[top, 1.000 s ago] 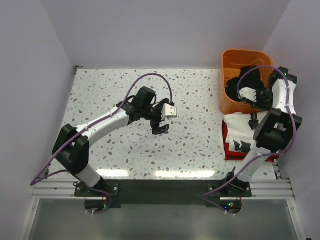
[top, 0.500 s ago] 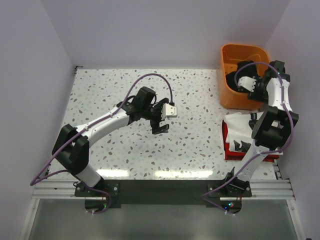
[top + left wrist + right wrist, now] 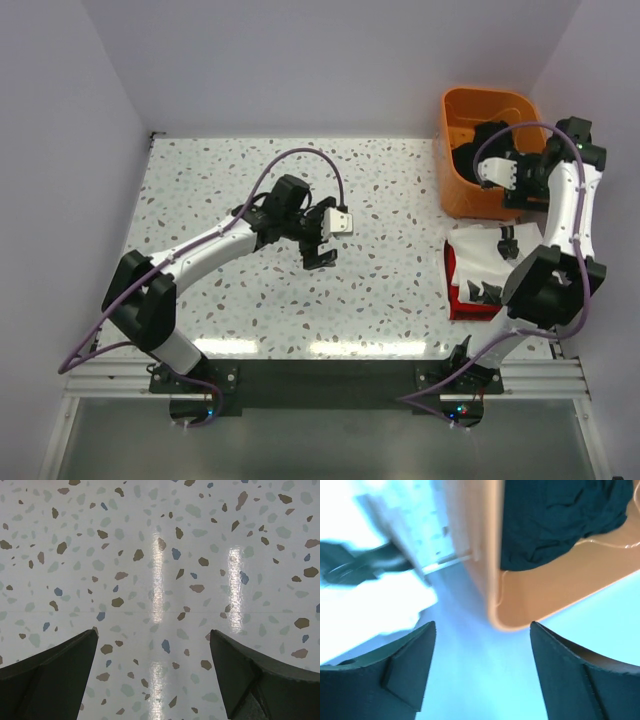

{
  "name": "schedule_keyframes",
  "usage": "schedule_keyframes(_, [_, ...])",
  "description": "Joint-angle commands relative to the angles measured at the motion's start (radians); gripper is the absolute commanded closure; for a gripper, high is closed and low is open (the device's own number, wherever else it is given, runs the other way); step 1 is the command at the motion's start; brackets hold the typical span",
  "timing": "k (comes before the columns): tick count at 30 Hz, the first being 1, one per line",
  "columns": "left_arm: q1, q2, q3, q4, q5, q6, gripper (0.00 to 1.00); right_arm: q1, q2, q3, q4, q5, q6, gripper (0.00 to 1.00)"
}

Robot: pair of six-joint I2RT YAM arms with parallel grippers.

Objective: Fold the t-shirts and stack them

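Lying in tub (image 3: pixel 485 555), black t-shirt (image 3: pixel 560 520) beyond right hand (image 3: pixel 482 626).

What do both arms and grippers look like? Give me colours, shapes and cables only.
Both the left arm and right arm have white links with black joints, and a purple cable loops along each. The left gripper and right gripper have dark, wedge-shaped fingers.
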Motion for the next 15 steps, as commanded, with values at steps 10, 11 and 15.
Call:
schedule_keyframes(10, [0.006, -0.064, 0.001, -0.014, 0.024, 0.024, 0.00, -0.025, 0.035, -0.009, -0.388, 0.106, -0.339, 0.53])
schedule_keyframes(11, [0.006, -0.062, 0.004, -0.016, 0.025, 0.027, 0.00, -0.025, 0.064, -0.002, -0.388, 0.117, -0.342, 0.53])
schedule_keyframes(15, [0.006, -0.050, 0.019, -0.033, 0.027, 0.041, 0.00, -0.025, 0.118, 0.021, -0.367, 0.155, -0.356, 0.54])
